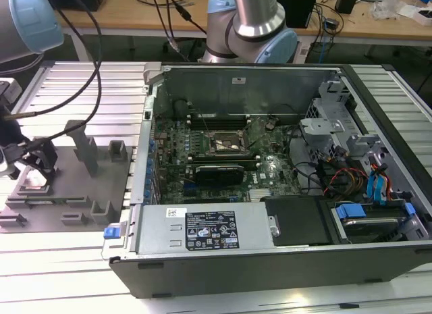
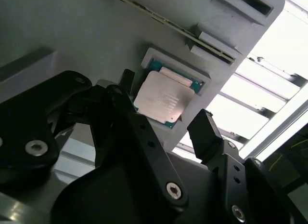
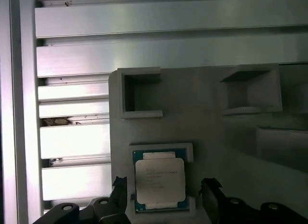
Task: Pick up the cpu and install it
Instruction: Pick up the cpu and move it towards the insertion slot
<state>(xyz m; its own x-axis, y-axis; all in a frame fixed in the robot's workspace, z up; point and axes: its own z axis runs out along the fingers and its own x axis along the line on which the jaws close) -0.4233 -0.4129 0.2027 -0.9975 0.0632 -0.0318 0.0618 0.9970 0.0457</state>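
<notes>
The claw [image 3: 164, 185] hung partly open over a grey tray [image 3: 202, 113], its two black fingers [image 2: 132, 115] spread to either side of the cpu [image 2: 161, 99] and gripping nothing. The cpu lay flat, silver top up, in a shallow square pocket of the tray; whether the fingertips touched it could not be told. The tray sat on the slatted metal surface [image 1: 88, 84], at the exterior view's left of an open computer case [image 1: 202, 263], well apart from the socket [image 1: 226, 144] on its board.
</notes>
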